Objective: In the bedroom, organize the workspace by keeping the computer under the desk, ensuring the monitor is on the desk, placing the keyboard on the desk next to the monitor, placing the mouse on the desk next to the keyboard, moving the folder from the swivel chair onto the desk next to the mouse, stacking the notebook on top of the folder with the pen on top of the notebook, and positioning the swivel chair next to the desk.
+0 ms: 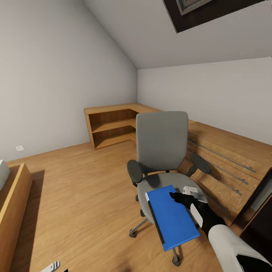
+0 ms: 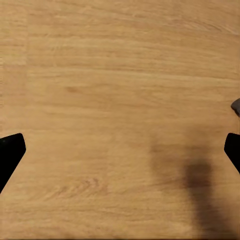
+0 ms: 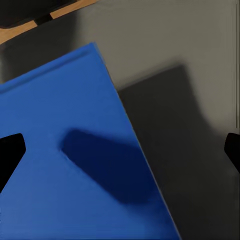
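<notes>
The grey swivel chair [image 1: 162, 139] stands on the wooden floor facing me, with black armrests and a chrome star base. The bright blue folder [image 1: 170, 219] lies flat on its seat, dark spine on the left, its near end reaching past the seat's front edge. My right gripper [image 1: 182, 194] hovers open just above the folder's far right corner. In the right wrist view the right gripper [image 3: 120, 150] is spread wide over the folder [image 3: 60, 125] and the grey seat [image 3: 190, 100], holding nothing. My left gripper [image 2: 120, 150] is open over bare floor.
A light wooden shelf unit [image 1: 113, 124] fills the far corner. A long wooden dresser [image 1: 226, 158] with metal rails runs along the right wall behind the chair. A wooden bed frame [image 1: 15, 204] is at the left. A dark glossy panel [image 1: 260, 223] sits at the lower right.
</notes>
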Robot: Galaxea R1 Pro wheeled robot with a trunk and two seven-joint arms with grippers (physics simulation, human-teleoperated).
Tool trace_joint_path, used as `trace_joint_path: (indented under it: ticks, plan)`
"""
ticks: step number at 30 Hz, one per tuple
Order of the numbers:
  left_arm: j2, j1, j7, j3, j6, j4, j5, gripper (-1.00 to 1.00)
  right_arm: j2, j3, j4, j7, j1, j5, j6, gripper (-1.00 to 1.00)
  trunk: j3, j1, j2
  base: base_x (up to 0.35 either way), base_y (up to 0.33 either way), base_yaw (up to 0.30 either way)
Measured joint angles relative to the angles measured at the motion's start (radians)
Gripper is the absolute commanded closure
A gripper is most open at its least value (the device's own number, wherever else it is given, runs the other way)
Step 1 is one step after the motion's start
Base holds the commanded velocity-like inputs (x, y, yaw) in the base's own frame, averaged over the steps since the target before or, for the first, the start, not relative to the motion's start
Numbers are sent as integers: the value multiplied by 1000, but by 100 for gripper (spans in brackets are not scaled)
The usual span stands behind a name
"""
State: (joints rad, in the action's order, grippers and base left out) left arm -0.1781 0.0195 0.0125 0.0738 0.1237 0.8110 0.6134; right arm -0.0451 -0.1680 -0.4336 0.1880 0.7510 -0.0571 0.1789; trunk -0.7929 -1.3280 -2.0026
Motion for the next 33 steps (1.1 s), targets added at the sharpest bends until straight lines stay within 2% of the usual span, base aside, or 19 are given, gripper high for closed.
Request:
trace_joint_path:
  ticks: [18, 33]
  plan:
    - [0, 0, 0, 1, -1, -12, 0, -100, 0, 0, -22, 0, -1, 0, -1, -100, 16, 0, 0, -4, 4, -126]
    - [0, 0, 0, 1, -1, -12, -3, -100, 3, 0, -20, 0, -1, 0, -6, -100, 18, 0, 0, -142, 127, -12]
